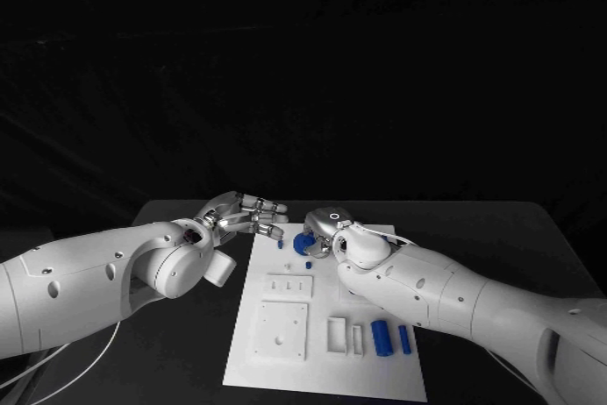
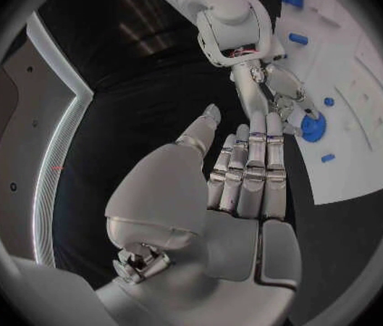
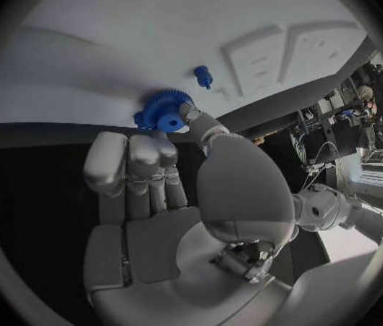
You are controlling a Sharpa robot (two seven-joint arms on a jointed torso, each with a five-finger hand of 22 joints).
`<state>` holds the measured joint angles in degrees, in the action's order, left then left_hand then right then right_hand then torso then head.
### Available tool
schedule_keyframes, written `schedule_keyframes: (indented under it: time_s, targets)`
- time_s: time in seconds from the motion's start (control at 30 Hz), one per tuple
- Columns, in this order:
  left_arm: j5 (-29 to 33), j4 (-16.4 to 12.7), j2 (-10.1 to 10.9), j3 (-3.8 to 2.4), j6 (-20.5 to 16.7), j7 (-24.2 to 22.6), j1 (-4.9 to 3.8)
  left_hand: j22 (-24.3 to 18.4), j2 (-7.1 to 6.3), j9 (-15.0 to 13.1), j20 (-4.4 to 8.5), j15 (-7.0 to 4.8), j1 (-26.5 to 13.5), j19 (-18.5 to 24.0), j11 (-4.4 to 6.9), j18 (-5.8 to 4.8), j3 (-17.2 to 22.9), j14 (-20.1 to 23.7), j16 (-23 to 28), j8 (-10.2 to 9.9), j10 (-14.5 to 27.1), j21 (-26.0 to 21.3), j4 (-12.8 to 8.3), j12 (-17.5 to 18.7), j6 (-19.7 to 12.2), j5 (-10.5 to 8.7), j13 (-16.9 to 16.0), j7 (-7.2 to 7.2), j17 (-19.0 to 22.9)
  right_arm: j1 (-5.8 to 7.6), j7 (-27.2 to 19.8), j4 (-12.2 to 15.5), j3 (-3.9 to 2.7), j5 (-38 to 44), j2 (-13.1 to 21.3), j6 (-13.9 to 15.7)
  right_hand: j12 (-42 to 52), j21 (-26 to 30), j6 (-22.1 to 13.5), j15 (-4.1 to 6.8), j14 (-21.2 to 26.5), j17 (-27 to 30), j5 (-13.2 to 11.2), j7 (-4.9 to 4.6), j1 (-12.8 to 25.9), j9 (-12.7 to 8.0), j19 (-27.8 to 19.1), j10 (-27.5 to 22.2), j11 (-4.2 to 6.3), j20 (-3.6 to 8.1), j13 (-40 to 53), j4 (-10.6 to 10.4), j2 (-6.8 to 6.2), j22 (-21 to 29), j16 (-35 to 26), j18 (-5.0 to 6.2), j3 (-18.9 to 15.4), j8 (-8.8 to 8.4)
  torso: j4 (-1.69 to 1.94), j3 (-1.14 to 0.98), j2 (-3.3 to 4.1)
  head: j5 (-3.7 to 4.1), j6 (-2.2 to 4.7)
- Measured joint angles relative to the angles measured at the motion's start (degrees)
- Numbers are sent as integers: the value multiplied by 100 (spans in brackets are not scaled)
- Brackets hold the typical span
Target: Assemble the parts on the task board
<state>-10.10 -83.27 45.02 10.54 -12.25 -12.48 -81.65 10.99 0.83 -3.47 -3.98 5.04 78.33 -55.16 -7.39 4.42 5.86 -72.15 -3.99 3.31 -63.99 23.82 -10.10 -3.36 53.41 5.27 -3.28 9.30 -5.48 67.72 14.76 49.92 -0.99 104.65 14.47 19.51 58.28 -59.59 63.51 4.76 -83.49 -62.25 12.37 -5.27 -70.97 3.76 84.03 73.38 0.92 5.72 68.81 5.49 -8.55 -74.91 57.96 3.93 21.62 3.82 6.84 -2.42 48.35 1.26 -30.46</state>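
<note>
Sitting at the far end of the board, near its far edge, a blue gear is gripped by the right hand: in the right wrist view the thumb tip presses the gear's hub w/ the other fingers closed just behind its rim. Can't tell whether the gear touches the board or hangs just above it. A small blue peg stands on the board just beside the gear, toward the robot; another small blue bit lies nearby, closer to the left hand. Left hand hovers over the counter at the board's far left corner, holding nothing, fingers straight & close together, thumb held apart, tips pointing at the gear w/o touching. Nearer the robot, white raised blocks sit on the board; two blue cylinders lie side by side near the right arm.
</note>
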Motion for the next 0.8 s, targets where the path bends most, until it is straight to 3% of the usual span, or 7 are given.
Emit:
schedule_keyframes:
  time_s: [0.23, 0.4, 0.57, 0.8]
  targets:
    - [0, 18, -17, 0, 1, 3, 0, 0, 0, 0, 0, 0, 0, 0, 0, 0, 0, 0, 0, 0, 0, 0, 0, 0, 0, 0, 0, 0, 0, -3, -17, -58, 12, -15, -28, -23, 0, 25, -253, 0, 0, 11, -92, -23, 0, 0, 0, -20, 0, 0, -21, -118, 1, 0, 0, 0, -90, -12, -1, 0, 0, 8, 3]
    - [-1, 23, -20, 0, 2, 5, 0, 0, 0, 0, 0, 0, 0, 0, 0, 0, 0, 0, 0, 0, 0, 0, 0, 0, 0, 0, 0, 0, 0, -10, -23, -88, 19, -45, -29, -58, -39, 64, -461, 0, 0, 26, -238, -15, 64, -13, 0, -20, 0, 0, -49, -406, 16, 0, -22, 0, -327, 3, -2, -2, 0, 10, 3]
    - [-1, 26, -22, 0, 3, 7, 0, -1, 0, 0, 0, 0, 0, 0, 0, 0, 0, 0, 0, 0, 0, 0, 0, 0, 0, 0, 0, 0, 0, -6, -31, -91, 19, -107, -25, -92, -39, 67, -495, 0, 0, 29, -298, -8, 272, -23, 0, -20, 0, 0, -57, -650, 49, 0, -22, 0, -235, 2, -4, -5, -1, 10, 3]
    - [-10, 29, -21, 0, 0, 24, 0, -13, 4, 0, 0, 0, -4, 0, 0, -1, 0, 0, 0, 0, 0, 0, 0, 0, 0, 0, 0, 0, 0, 2, -71, -77, 15, -200, 0, -162, -39, 92, -474, 0, 0, 44, -216, -30, 327, -32, 0, -19, 0, 0, -57, -605, 44, 0, -22, 0, 20, -1, -4, -9, -4, 4, -7]
